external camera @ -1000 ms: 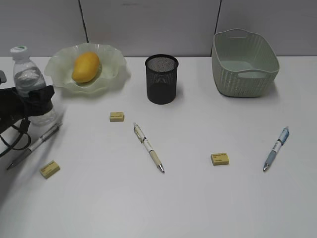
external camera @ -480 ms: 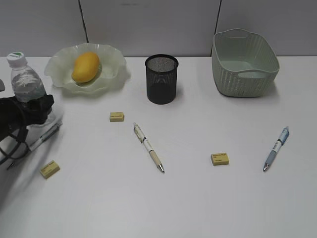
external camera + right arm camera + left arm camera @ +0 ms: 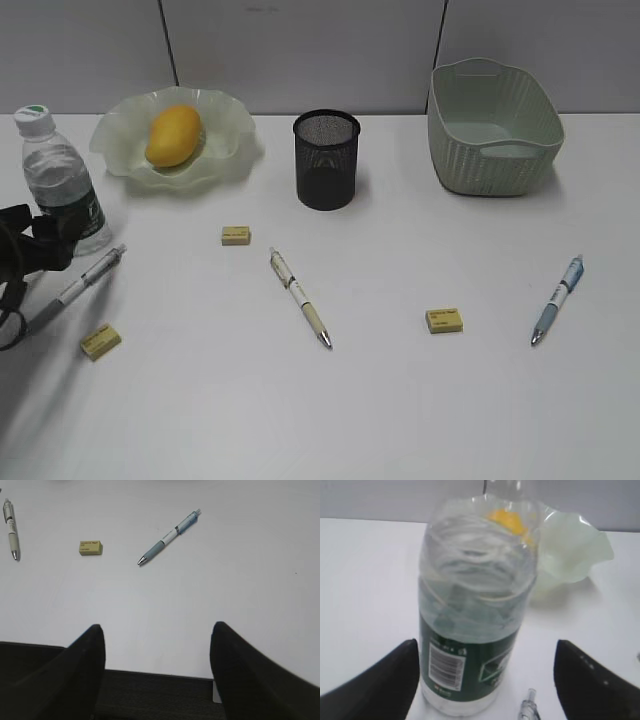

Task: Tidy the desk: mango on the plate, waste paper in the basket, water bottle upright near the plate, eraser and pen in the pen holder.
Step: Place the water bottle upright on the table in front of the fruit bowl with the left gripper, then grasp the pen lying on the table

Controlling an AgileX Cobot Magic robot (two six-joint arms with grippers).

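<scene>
Water bottle (image 3: 60, 190) upright, long axis vertical, cap topmost, left claw (image 3: 487, 680) spread wide clear of bottle, right claw (image 3: 157, 675) open, empty.

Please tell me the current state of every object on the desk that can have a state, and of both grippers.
water bottle: upright, cap on, left of the plate
mango: lying on the plate
pen holder: upright, contents not visible
basket: upright, looks empty
three pens: lying flat on the desk
three erasers: lying on the desk
left gripper: open, jaws clear of the bottle
right gripper: open, empty
</scene>
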